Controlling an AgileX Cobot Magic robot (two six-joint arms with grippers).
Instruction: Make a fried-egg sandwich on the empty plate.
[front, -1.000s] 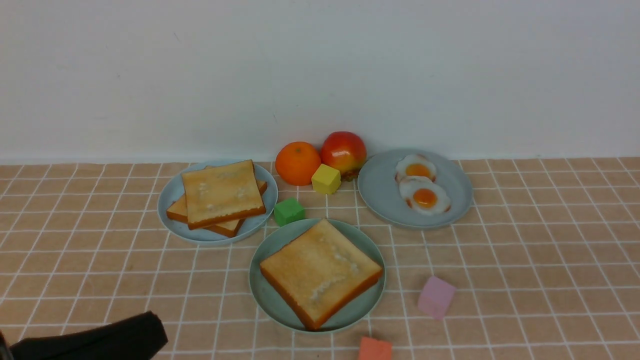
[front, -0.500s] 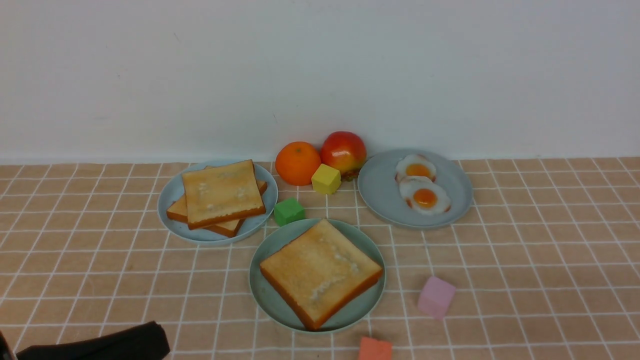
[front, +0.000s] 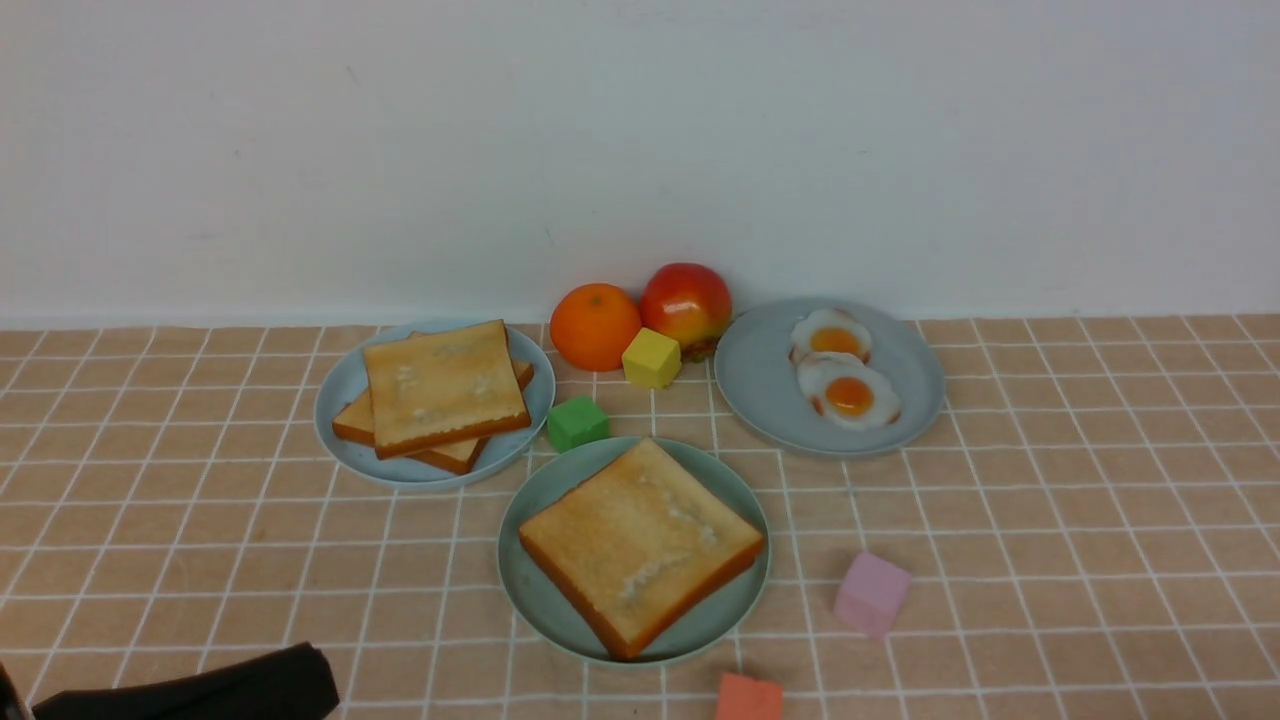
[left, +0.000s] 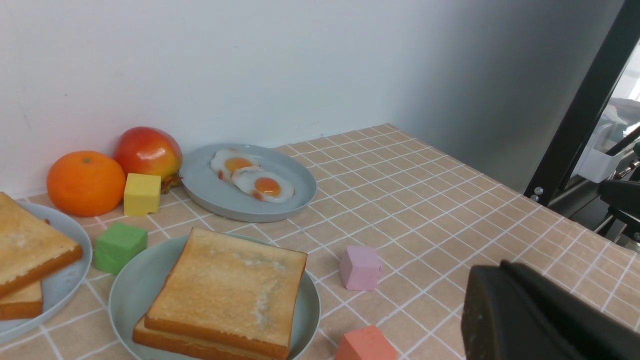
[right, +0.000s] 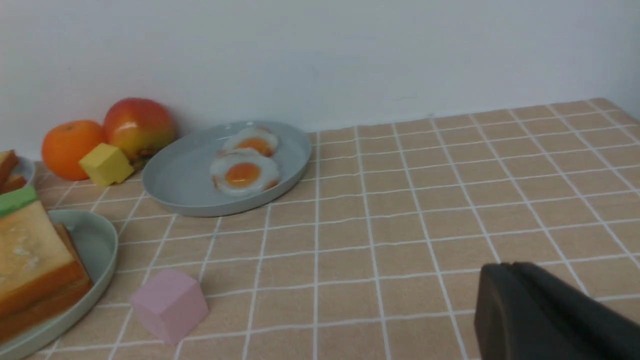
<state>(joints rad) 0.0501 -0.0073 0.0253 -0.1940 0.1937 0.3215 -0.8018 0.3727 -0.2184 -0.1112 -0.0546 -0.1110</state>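
Going by the black left gripper (front: 300, 682): the round mint-green plate (front: 535, 602) is found ahead and to the right, with the sandwich of stacked square golden-brown toast slices (front: 640, 545) set on it. Further ahead, a plain toast pile (front: 445, 385) is laid on the light-blue plate (front: 342, 390). Farthest right, two white fried eggs (front: 845, 380) are kept on the grey-blue plate (front: 760, 385).

The right side of the checked tablecloth (front: 1100, 520) lies open, an easy way in. Around the mint-green plate (front: 540, 610) things crowd: a green cube (front: 577, 422) just behind it, a pink cube (front: 872, 594) and a coral cube (front: 749, 697) nearby. An orange (front: 595, 326), an apple (front: 686, 304) and a yellow cube (front: 651, 357) block the gap between the two rear plates.
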